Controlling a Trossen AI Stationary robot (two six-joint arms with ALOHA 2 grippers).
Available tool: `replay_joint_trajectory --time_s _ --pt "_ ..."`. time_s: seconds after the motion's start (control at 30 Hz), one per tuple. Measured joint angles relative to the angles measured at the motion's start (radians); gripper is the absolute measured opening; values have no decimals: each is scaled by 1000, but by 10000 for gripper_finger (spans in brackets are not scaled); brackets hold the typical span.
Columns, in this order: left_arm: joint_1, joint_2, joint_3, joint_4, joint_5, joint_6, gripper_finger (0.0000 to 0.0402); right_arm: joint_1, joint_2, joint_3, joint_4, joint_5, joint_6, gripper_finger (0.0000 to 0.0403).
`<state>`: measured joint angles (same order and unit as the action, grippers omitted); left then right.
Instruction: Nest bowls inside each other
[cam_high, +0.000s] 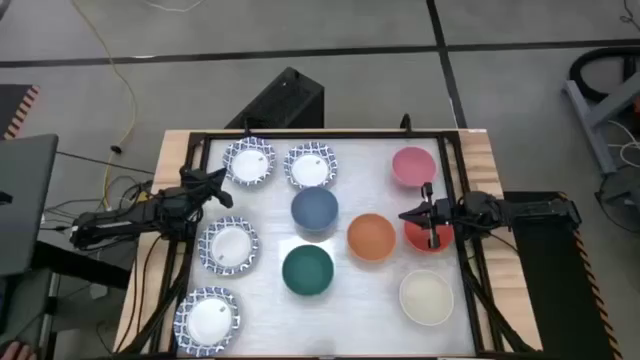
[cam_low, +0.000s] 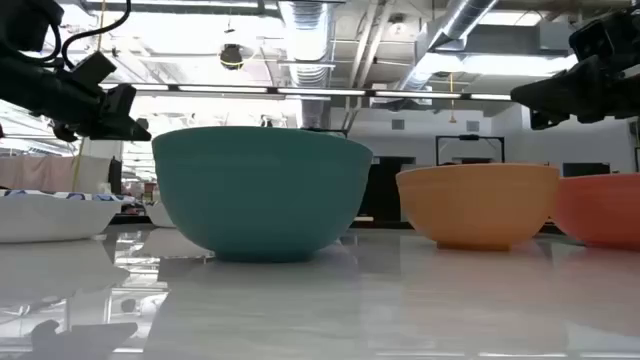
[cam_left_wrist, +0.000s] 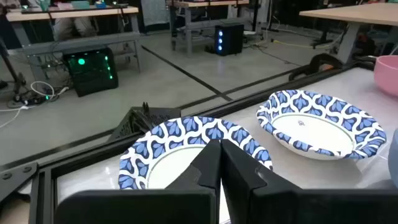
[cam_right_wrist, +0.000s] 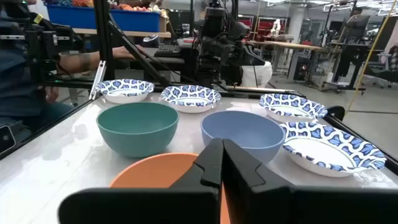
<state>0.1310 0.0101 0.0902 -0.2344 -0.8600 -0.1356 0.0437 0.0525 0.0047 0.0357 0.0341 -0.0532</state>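
Right hand (cam_high: 417, 214), fingers together, seemingly hovers over the red bowl (cam_high: 427, 236).

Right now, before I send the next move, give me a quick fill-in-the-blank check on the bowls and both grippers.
1. The blue bowl sits directly above the ____ bowl in the high view.
2. The right gripper hovers, fingers shut, at the rim of the ____ bowl.
3. Number of white bowls with blue patterned rims on the table: ____.
4. The left gripper, fingers ____, holds nothing.

Missing words: green; red; four; shut
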Motion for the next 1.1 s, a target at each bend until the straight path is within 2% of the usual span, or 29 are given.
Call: replay_joint_trajectory --time_s 1.1 --pt "0 0 0 0 0 0 0 0 0 0 0 0 0 27"
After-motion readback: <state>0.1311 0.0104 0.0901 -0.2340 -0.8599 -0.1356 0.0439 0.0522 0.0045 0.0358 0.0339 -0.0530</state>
